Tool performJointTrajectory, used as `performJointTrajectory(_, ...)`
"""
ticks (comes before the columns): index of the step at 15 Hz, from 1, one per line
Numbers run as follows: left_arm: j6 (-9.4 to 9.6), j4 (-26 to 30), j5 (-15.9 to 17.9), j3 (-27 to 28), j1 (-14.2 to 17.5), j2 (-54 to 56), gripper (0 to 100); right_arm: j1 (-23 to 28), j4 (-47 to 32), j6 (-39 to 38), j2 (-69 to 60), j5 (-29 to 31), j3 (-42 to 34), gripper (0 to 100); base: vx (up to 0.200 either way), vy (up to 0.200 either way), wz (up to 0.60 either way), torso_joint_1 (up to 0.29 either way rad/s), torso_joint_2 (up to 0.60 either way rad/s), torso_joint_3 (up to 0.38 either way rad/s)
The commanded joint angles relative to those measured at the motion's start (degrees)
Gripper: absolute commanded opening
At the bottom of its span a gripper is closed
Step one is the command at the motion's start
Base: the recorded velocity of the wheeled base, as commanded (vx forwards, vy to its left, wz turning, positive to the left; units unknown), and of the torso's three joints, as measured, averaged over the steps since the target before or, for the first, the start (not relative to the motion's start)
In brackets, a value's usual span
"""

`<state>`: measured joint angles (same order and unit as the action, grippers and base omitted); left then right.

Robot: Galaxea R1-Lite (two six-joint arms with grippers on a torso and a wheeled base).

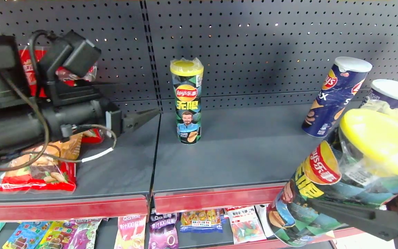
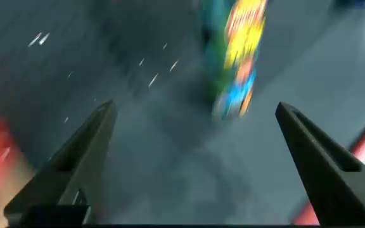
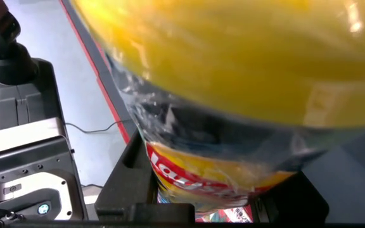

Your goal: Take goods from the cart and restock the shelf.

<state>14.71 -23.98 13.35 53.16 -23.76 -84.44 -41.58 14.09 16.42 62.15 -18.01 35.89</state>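
A green chips can with a yellow lid (image 1: 187,100) stands upright in the middle of the grey shelf (image 1: 240,152). My left gripper (image 1: 150,113) hovers over the shelf to the can's left, open and holding nothing. In the left wrist view its fingers (image 2: 81,158) spread wide, with the can (image 2: 236,57) beyond them. At the lower right, in front of the shelf's edge, my right gripper (image 1: 340,199) is shut on a second green can with a yellow lid (image 1: 327,186), held tilted. That can (image 3: 233,76) fills the space between the right gripper's (image 3: 214,193) dark jaws.
Two blue chips cans (image 1: 335,97) (image 1: 389,97) stand at the shelf's right end, the nearer one leaning. Red peanut bags (image 1: 36,173) lie at the left under my left arm. A red price rail (image 1: 216,197) edges the shelf. Candy bags (image 1: 199,221) lie on the shelf below.
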Motion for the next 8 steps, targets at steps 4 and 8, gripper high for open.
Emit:
performJointTrajectory(4,-0.21,4.3,6.9,9.6,-2.2,-10.3,100,0.9,0.0,0.0,-0.5,0.0,0.0,0,0.000,0.000,0.00,0.000,0.00,0.000)
performJointTrajectory(8,0.32,5.1,6.3,11.5,0.1,-11.7,100,1.0,0.0,0.0,-0.6,0.0,-0.2,0,0.000,0.000,0.00,0.000,0.00,0.000)
